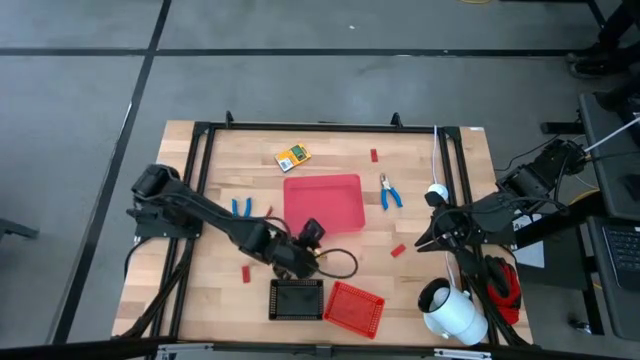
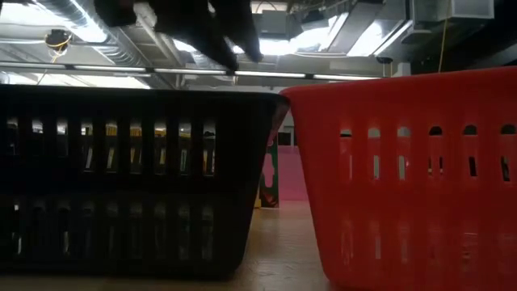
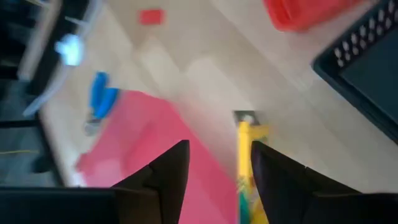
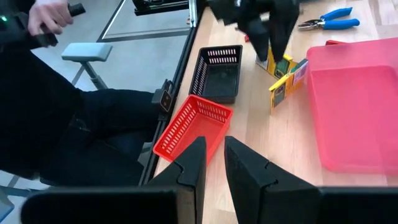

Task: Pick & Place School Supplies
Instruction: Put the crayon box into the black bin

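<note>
My left gripper (image 3: 219,144) is open just off the red tray's (image 1: 323,202) near left corner, fingers slanting down. A yellow-and-green card box (image 3: 244,149) stands on edge between its fingers, close to one of them. The right wrist view shows that box (image 4: 278,62) below the gripper (image 4: 268,43), and a second card box (image 4: 287,82) standing on its edge on the table beside the tray. A third box (image 1: 293,157) lies flat at the far side. Blue pliers (image 1: 242,207) (image 1: 389,192) and small red blocks (image 1: 397,250) (image 1: 247,272) lie scattered. My right gripper (image 4: 214,158) hovers at the right with a narrow gap and nothing in it. My left gripper has the card box's thin edge (image 3: 245,134) between its open fingers, next to one finger (image 3: 264,163). The picture is blurred, and I cannot tell whether that finger touches the box.
A black tray (image 1: 297,298) and a red mesh basket (image 1: 353,305) stand at the near edge and fill the low view. A black cable (image 1: 342,262) loops by my left wrist. A white roll (image 1: 450,310) sits near right. A person (image 4: 62,124) sits beyond the near edge.
</note>
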